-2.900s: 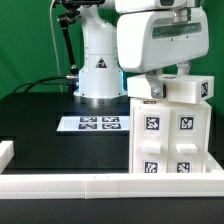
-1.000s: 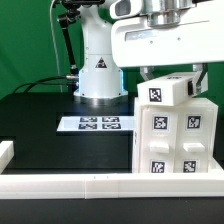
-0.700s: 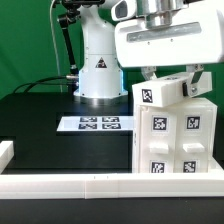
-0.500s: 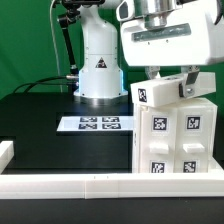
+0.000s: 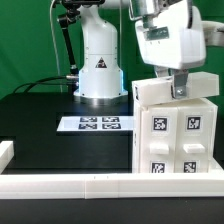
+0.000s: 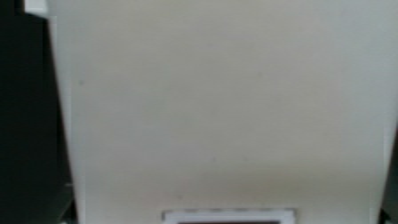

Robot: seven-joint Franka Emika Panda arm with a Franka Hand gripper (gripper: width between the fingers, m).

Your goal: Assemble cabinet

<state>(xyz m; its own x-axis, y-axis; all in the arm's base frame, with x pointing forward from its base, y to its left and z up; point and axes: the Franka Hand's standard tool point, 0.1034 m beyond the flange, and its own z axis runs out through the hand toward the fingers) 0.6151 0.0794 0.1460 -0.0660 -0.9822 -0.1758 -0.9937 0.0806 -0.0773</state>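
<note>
The cabinet (image 5: pixel 176 140) is a white boxy body with square tags on its front, standing at the exterior view's right. A white block-shaped top piece (image 5: pixel 160 94) lies across its top, about level. My gripper (image 5: pixel 181 86) comes down from above and is shut on this piece, with one silver finger (image 5: pixel 181 88) showing against its front face. In the wrist view the white top piece (image 6: pixel 214 100) fills almost the whole picture, with the edge of a tag (image 6: pixel 228 216) just showing. The fingertips are hidden there.
The marker board (image 5: pixel 93 123) lies flat on the black table in front of the robot base (image 5: pixel 98 72). A white rail (image 5: pixel 80 183) runs along the table's near edge. A white bracket (image 5: pixel 6 152) stands at the exterior view's far left.
My wrist has turned with the top piece. The piece's tagged face has turned almost out of sight, and the piece swivelled round on the cabinet.
</note>
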